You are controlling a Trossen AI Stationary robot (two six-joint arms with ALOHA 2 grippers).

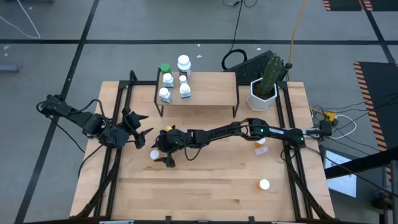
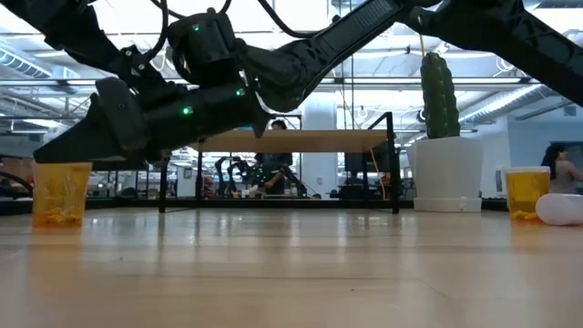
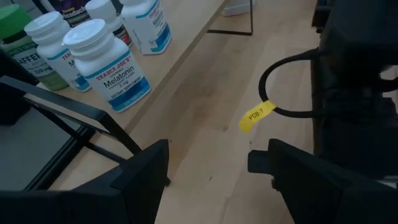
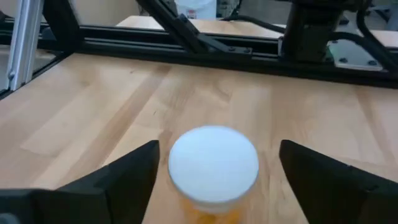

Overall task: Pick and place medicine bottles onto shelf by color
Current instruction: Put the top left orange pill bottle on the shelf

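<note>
Right gripper (image 1: 160,154) hovers over an orange bottle (image 4: 213,167) on the table (image 1: 211,193).
Its jaws stand open around the white cap (not touching); left gripper (image 1: 138,127) waits open, near the shelf (image 1: 211,90).

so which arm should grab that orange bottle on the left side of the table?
The right: its open hand straddles the orange bottle. The left hand waits beside it, also open.

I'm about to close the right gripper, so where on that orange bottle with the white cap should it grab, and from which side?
Grip the orange bottle around its body just under the white cap, coming from the right. It stands upright on the table, and the right gripper already has an open finger on each side of it, so it probably only needs to go lower.
</note>
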